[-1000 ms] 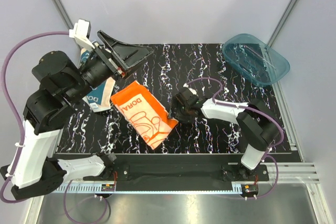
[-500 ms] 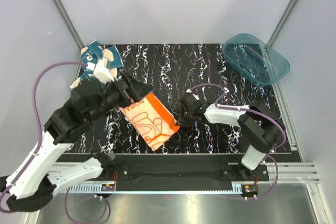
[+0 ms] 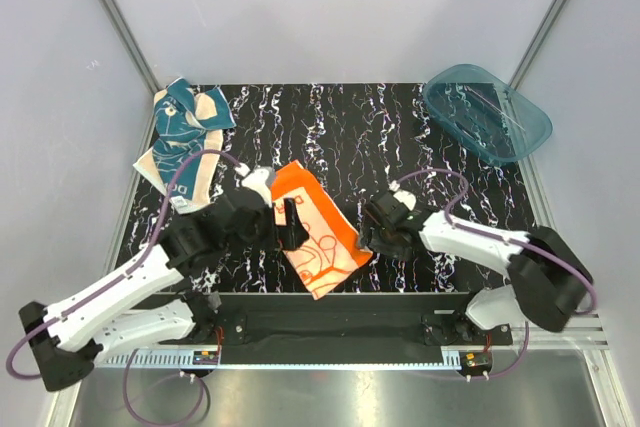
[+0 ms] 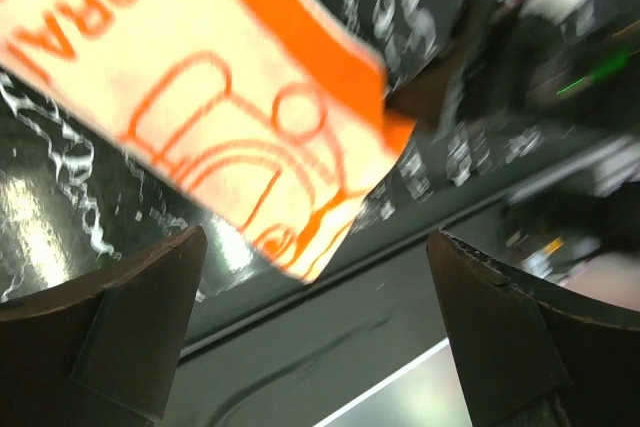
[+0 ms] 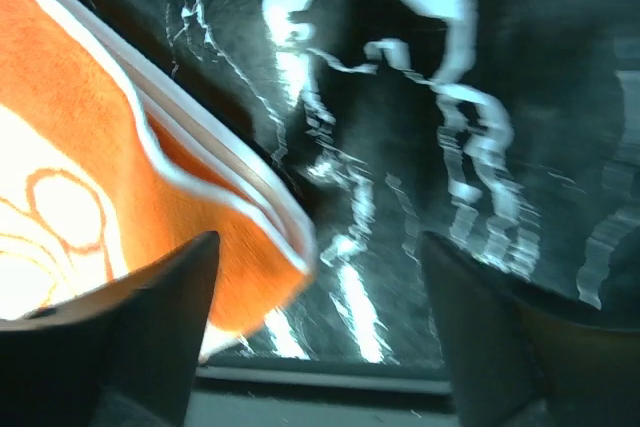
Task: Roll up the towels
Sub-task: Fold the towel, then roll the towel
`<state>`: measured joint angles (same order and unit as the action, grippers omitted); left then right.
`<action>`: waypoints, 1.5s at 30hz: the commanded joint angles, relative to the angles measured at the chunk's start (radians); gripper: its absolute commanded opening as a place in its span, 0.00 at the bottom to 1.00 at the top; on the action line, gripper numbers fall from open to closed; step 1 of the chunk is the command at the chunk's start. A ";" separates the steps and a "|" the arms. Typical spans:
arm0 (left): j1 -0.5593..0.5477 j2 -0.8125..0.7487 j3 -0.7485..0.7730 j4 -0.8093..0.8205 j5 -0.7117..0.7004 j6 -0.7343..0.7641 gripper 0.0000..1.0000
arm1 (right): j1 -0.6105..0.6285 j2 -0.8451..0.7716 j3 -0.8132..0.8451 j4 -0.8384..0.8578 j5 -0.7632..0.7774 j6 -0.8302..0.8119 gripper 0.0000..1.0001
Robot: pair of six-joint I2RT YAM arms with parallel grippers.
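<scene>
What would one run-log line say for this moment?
orange printed cloth towel: unrolled | teal-blue patterned cloth towel: crumpled, far-left | both jaws: open

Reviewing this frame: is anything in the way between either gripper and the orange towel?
Nothing visible does. The left gripper hangs open over the left edge of the orange towel; the right gripper, jaws apart, sits at its right edge. The teal towel and the plastic tub lie off at the back corners.

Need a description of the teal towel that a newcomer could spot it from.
Start at the black marbled table. In its far-left corner lies the teal towel, rumpled. It is cloth with cream patches, unlike the orange towel at the near middle and the see-through teal tub at far right.
</scene>
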<state>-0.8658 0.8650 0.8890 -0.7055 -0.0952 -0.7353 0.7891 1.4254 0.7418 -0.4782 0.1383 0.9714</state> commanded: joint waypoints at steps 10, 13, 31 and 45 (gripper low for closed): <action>-0.494 0.319 0.039 0.077 -0.440 0.139 0.86 | -0.005 -0.377 0.133 -0.433 0.319 0.033 1.00; -0.521 0.380 0.027 0.110 -0.426 0.140 0.77 | -0.005 -0.445 0.117 -0.461 0.328 0.050 0.99; -0.593 0.543 -0.013 0.175 -0.354 0.151 0.59 | -0.010 -0.502 0.085 -0.487 0.328 0.059 0.98; -0.605 0.704 -0.048 0.178 -0.362 0.120 0.71 | -0.014 -0.499 0.061 -0.474 0.325 0.053 0.98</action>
<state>-1.4670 1.5356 0.8497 -0.5529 -0.4355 -0.6060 0.7841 0.9287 0.8085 -0.9665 0.4267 1.0096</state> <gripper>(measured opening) 0.702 0.978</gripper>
